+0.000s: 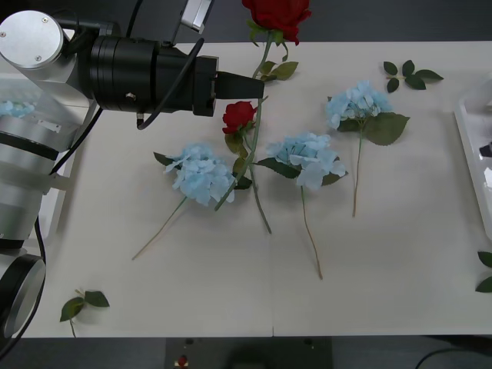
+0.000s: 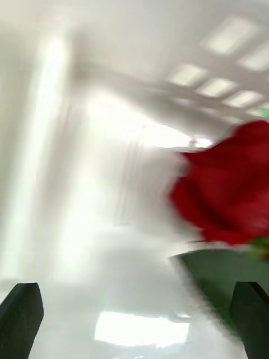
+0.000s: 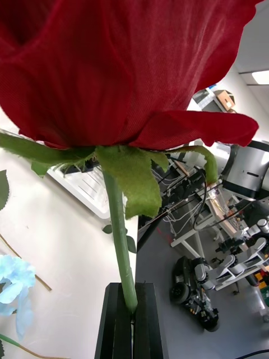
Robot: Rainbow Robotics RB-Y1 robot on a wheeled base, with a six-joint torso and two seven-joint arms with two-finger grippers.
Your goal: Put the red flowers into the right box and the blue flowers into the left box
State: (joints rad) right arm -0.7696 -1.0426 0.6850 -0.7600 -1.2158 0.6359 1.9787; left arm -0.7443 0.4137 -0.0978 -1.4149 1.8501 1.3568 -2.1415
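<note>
Red flowers: I see one rose clamped by its stem in my left pincer above the pale bench; right pincer spread apart; cluttered lab behind.

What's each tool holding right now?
Left tool: closed on the stem of a red rose.
Right tool: open, holding nothing.

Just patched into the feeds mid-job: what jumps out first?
The left hand, reaching over the table's far middle, is shut on a red rose's stem, with the bloom lifted at the far edge. A second rose lies on the table under it, its stem running beside a blue hydrangea. Two more hydrangeas lie to the right.
</note>
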